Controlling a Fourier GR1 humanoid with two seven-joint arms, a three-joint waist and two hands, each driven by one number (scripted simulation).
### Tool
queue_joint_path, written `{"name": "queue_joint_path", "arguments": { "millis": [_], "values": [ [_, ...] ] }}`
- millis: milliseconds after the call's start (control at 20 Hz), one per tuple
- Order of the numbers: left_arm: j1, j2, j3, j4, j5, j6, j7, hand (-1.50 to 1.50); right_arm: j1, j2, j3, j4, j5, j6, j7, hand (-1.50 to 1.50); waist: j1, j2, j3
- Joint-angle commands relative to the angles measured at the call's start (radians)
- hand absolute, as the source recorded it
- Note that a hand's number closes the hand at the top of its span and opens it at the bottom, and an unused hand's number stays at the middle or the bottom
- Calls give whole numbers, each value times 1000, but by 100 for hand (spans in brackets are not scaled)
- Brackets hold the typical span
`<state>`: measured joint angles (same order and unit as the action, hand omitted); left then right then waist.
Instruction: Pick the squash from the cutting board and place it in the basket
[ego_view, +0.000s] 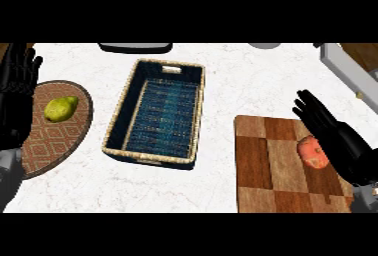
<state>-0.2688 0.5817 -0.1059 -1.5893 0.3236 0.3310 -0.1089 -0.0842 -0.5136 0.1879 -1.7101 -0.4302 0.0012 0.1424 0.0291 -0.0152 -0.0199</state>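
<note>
An orange squash (312, 152) lies on the right side of the checkered wooden cutting board (273, 165). My right hand (343, 142) is open, fingers stretched out, right beside the squash on its right and partly over its edge; the fingers are not curled round it. A dark blue woven basket (156, 115) with a tan rim stands in the middle of the counter, nothing inside. My left hand (16, 95) rests open at the left edge, fingers pointing up.
A round patterned mat (63, 135) at the left carries a yellow-green fruit (60, 108). A dark object (135, 47) sits at the counter's far edge, and a grey fixture (345, 62) at the far right.
</note>
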Motion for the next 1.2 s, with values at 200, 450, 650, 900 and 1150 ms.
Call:
{"name": "queue_joint_path", "arguments": {
  "millis": [200,450,650,900,1150],
  "values": [
    [126,-21,-12,74,6,24,90,0,78,-150,-321,176,121,-184,-104,150,-62,19,23],
    [94,-71,-74,132,9,5,160,0,20,54,-292,204,286,-408,-389,-150,-30,26,22],
    [85,-71,-84,104,0,9,182,0,-5,73,-278,278,481,-711,-228,-150,-11,22,18],
    [75,-57,-50,137,4,6,192,0,-11,-119,-274,220,660,-779,168,-150,-32,13,13],
    [86,-64,-66,132,-14,13,192,0,88,-297,-147,163,641,-410,435,-150,-40,11,10]
  ]
}}
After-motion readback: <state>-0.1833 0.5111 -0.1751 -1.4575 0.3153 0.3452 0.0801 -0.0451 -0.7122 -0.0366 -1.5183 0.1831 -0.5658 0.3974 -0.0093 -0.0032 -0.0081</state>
